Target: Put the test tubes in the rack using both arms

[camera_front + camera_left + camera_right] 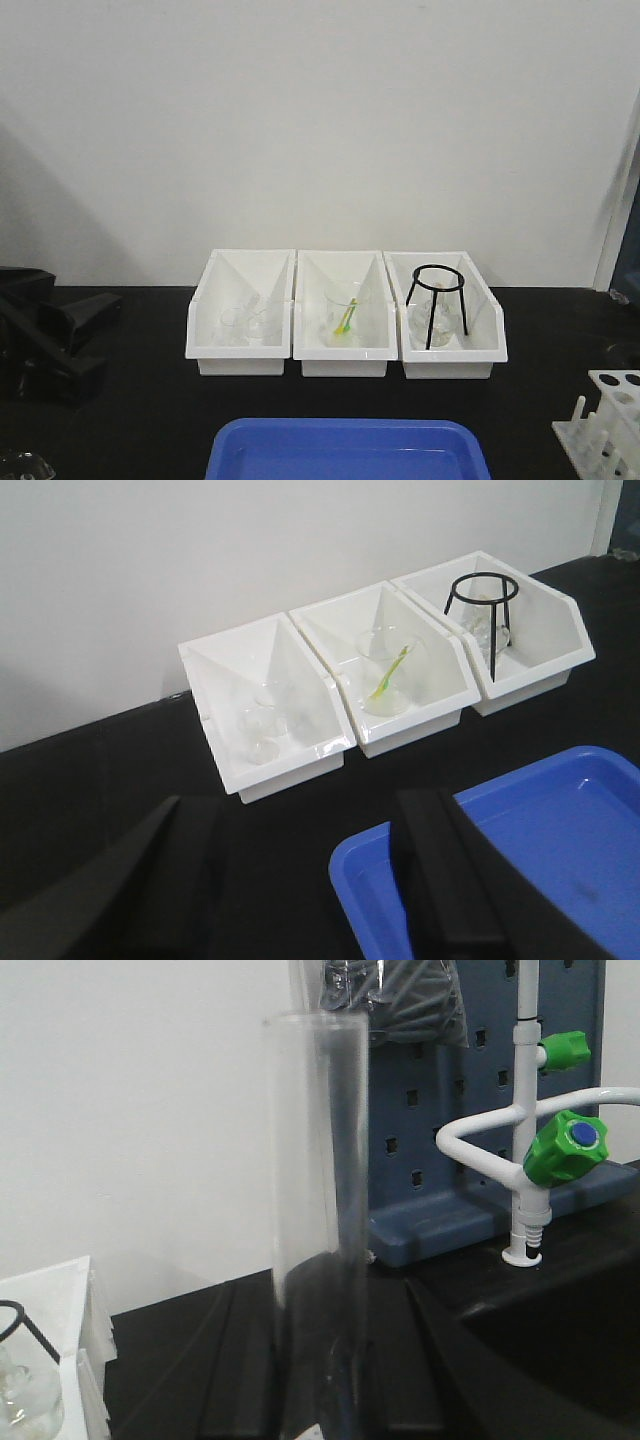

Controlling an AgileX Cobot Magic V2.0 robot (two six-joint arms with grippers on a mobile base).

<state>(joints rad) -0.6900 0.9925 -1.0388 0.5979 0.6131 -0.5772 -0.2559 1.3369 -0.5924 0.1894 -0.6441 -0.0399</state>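
My right gripper is shut on a clear, empty test tube and holds it upright; the tube fills the middle of the right wrist view, with a dark finger on each side of its lower part. This gripper does not show in the front view. The white test tube rack stands at the front right edge of the table, partly cut off. My left gripper is open and empty, held up in the air well above the black table, away from the blue tray. The left arm shows at the far left.
Three white bins stand in a row by the wall: glassware in the left, a beaker with a green stick in the middle, a black tripod stand in the right. The blue tray lies in front. A tap with green knobs and a sink are to the right.
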